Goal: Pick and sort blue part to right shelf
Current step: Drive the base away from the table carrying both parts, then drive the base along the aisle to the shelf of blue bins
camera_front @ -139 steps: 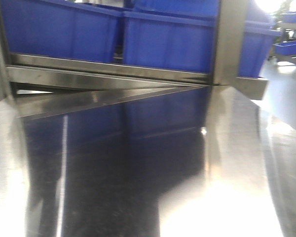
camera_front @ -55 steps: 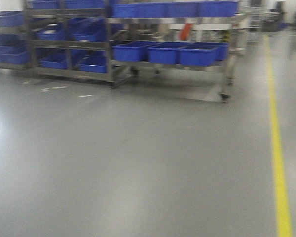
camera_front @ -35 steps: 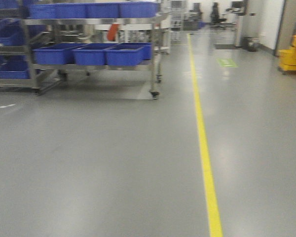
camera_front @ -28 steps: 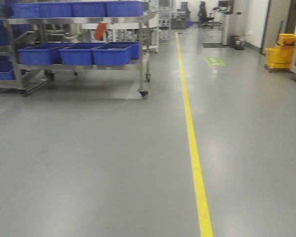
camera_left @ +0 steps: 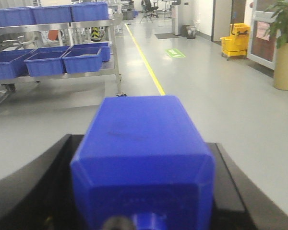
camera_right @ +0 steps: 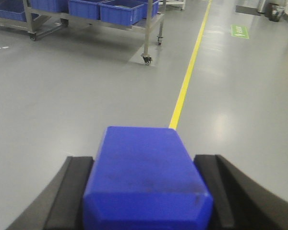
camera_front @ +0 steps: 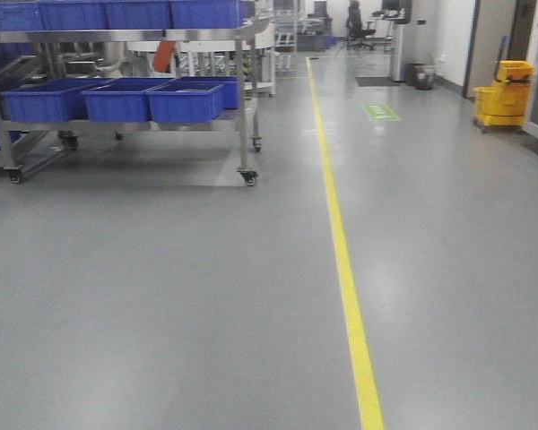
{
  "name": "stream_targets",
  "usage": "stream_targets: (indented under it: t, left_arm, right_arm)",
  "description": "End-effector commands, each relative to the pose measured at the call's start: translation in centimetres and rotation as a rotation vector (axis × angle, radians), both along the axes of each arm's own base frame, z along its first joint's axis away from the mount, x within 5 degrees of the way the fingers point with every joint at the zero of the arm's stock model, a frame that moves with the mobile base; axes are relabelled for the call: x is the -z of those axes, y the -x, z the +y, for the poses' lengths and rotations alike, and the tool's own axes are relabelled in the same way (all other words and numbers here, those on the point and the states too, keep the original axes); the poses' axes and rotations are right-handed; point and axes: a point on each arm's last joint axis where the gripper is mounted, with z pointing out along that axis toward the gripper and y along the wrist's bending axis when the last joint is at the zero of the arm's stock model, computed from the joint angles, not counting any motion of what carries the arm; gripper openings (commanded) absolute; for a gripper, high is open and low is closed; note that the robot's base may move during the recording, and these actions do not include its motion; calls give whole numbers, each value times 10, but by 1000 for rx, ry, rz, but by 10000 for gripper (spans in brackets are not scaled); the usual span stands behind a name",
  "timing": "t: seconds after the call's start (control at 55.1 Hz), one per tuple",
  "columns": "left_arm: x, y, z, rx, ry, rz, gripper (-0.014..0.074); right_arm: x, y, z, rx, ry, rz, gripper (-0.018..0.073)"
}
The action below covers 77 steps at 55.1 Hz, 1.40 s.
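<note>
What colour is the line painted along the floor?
Yellow. The floor line shows best in the exterior front-facing view.

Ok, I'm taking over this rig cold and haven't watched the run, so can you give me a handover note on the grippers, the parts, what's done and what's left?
Left gripper: shut on a blue part.
Right gripper: shut on a second blue part.
Surroundings: open grey floor ahead. A steel rack with blue bins stands further off, left of the yellow line.
Done: both parts are picked up.
Left: reach the right shelf, which I cannot pick out in these views, and set both parts down there.
</note>
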Motion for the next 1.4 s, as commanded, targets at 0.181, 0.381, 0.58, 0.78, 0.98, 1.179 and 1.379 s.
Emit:
stream_targets:
  t: [0.181,0.381,0.58,0.78,0.98,1.179,1.379]
  left_arm:
    - [-15,6,1,17,30,-118,321]
    - [-15,6,1,17,30,-118,321]
    - [-15,6,1,17,30,-118,321]
    - [-15,6,1,17,30,-118,321]
    - [-15,6,1,17,30,-118,321]
    - [-15,6,1,17,30,-118,321]
    - [-15,6,1,17,30,-118,321]
  right_arm:
    - [-15,-2,1,1,1,-97,300]
    - [-15,-2,1,1,1,-97,300]
    - [-15,-2,1,1,1,-97,300]
    - [-15,-2,1,1,1,-97,300]
    - [-15,-2,1,1,1,-97,300]
    - [-15,-2,1,1,1,-97,300]
    - [-15,-2,1,1,1,-97,300]
